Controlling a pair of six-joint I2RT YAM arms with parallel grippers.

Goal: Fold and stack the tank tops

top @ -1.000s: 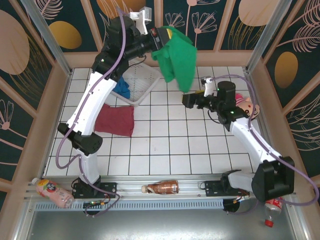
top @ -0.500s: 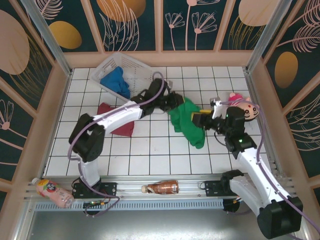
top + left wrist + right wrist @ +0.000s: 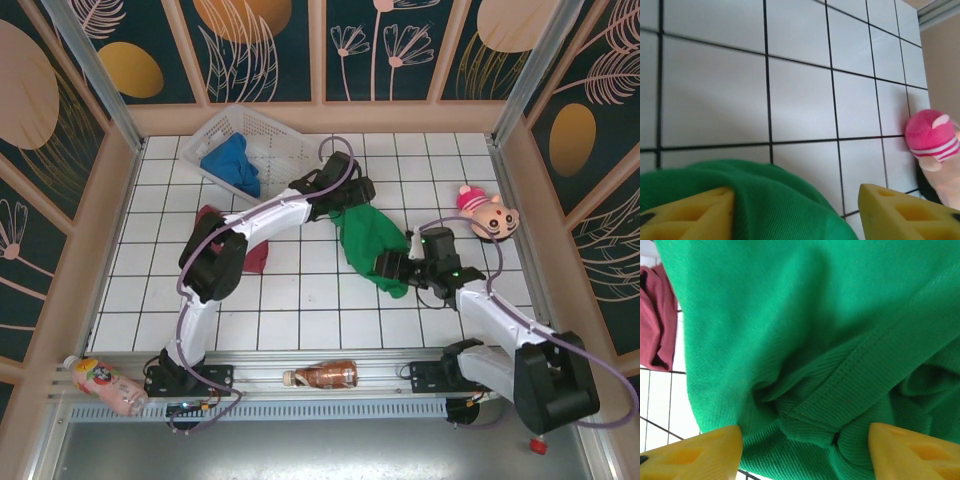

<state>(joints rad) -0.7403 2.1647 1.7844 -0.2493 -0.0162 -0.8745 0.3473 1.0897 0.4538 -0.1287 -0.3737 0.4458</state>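
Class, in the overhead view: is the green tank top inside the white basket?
No, the green tank top lies on the tiles, outside the white basket holding the blue top.

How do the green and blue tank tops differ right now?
The green tank top lies loose on the table; the blue tank top sits in the white basket. The left gripper and right gripper are both at the green one; the blue one is untouched. Both are crumpled, not folded.

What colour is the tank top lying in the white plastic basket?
Blue tank top; top external view.
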